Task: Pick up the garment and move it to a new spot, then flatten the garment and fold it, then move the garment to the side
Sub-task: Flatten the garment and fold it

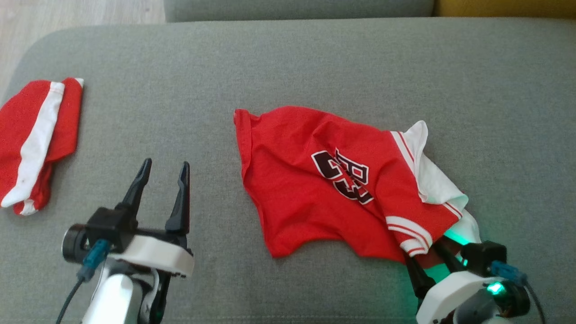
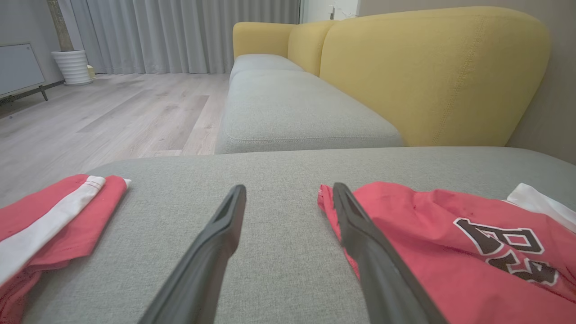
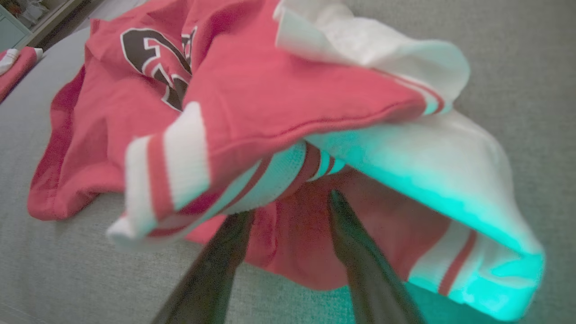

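Both spread, empty: L pincer [image 1: 165, 164] over woven cushion [image 1: 315, 58]; R pincer [image 3: 288, 204] under crumpled jersey [image 1: 292, 180].

head view: camera mounted high, facing forward and down onto the grey woven-fabric seat cushion [image 1: 315, 58] from moderate range; the left gripper [image 1: 166, 163] sits at lower left. left wrist view: camera low and close over the cushion, facing nearly level along its own fingers toward the yellow upholstered backrest [image 2: 427, 76] and pale wood floor [image 2: 112, 117]. right wrist view: camera very near, aimed past the right gripper [image 3: 290, 204] under a raised fold of the crumpled red jersey with dark lettering [image 3: 270, 90]. all three views share the jersey and the folded red-and-white cloth [image 1: 36, 139].
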Tool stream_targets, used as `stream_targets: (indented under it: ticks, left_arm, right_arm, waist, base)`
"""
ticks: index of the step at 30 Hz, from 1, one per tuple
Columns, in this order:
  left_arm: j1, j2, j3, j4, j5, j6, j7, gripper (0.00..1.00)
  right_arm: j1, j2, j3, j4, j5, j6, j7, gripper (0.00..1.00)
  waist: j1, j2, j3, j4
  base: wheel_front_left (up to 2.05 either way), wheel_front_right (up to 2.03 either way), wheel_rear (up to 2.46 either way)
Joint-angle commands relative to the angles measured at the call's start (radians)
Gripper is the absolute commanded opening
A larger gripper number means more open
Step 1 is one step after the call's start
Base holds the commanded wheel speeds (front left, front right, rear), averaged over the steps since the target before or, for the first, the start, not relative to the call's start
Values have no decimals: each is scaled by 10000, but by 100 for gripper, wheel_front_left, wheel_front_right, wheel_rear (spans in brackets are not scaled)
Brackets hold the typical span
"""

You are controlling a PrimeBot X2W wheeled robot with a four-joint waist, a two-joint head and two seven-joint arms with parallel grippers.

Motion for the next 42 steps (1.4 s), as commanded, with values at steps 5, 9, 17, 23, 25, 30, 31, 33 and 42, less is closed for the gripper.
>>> stream_targets:
  ticks: [5, 9, 17, 23, 25, 30, 31, 33, 42]
  left_arm:
    - [105, 226, 337, -278, -56, 127, -118, 100]
    - [287, 278, 333, -311, -85, 186, -79, 100]
    - [454, 352, 328, -511, -110, 342, 72, 100]
    - [549, 406, 294, -694, -83, 477, 224, 100]
    - [567, 425, 273, -754, -79, 498, 265, 100]
    - [551, 490, 289, -824, -80, 567, 292, 100]
    - [547, 497, 288, -830, -86, 576, 293, 100]
    - [551, 506, 282, -833, -102, 588, 291, 100]
    - [466, 517, 196, -840, -135, 598, 281, 100]
  right_arm:
    - [354, -41, 51, -1647, -79, 75, 573, 100]
    - [806, -41, -40, -3011, -269, 75, 1163, 100]
    - [401, -41, -470, -5065, -535, 75, 457, 100]
    - [-234, -41, -658, -4533, -768, 75, -551, 100]
    - [-310, -41, -673, -4271, -771, 75, -723, 100]
    - [-393, -41, -736, -3797, -765, 75, -989, 100]
    - [-398, -41, -745, -3735, -772, 75, -1020, 100]
    - [-414, -41, -741, -3637, -768, 75, -1064, 100]
    - [-551, -41, -712, -3201, -829, 75, -923, 100]
  waist:
    - [0, 0, -302, -76]
    - [0, 0, -505, -143]
    - [0, 0, -784, -219]
    - [0, 0, -932, -146]
    - [0, 0, -927, -100]
    - [0, 0, -880, -40]
    - [0, 0, -871, -38]
    - [0, 0, -867, -44]
    - [0, 0, -754, -19]
  base:
    - [0, 0, 0]
    - [0, 0, 0]
    - [0, 0, 0]
    - [0, 0, 0]
    - [0, 0, 0]
    - [0, 0, 0]
    - [0, 0, 0]
    - [0, 0, 0]
    - [0, 0, 0]
